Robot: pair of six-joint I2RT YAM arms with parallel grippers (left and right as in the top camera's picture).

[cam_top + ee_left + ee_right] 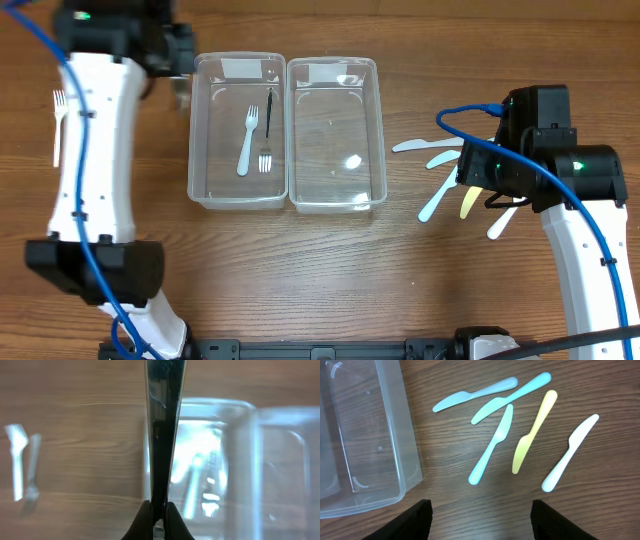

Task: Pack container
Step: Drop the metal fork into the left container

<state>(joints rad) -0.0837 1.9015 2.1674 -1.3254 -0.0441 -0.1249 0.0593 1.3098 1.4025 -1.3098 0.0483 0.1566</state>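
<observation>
Risk 1 – the left container (194,130) is light, clear plastic. The left gripper (159,512) is closed on a dark strip (162,420), narrow and glossy, probably a utensil seen edge-on, though I cannot tell which kind. In the overhead view it sits just beside the container's upper left wall. If it crosses too low, the strip could catch the rim and shove or tip the tub

Risk 2 – a release short of the wall would drop the piece on the tabletop (320,270)

Risk 3 – five knives (492,445) fan out close together right of centre in the overhead view, some nearly touching. The right gripper (485,522) hangs above them with its fingers wide apart and nothing between them. A descent off-centre could pinch two at once or skid one away, since they lie flat

Appearance: two clear rectangular tubs stand side by side with their long walls touching, in the upper centre of the overhead frame, each with a pale label at its top edge
- Left one holds a white fork (247,140) and a dark-handled fork (267,130), near each other and roughly parallel
- Right container (383,130) shows nothing inside – only glare spots

Two loose forks (32,472) lie at the far left of the left wrist view, well apart from the tubs
</observation>
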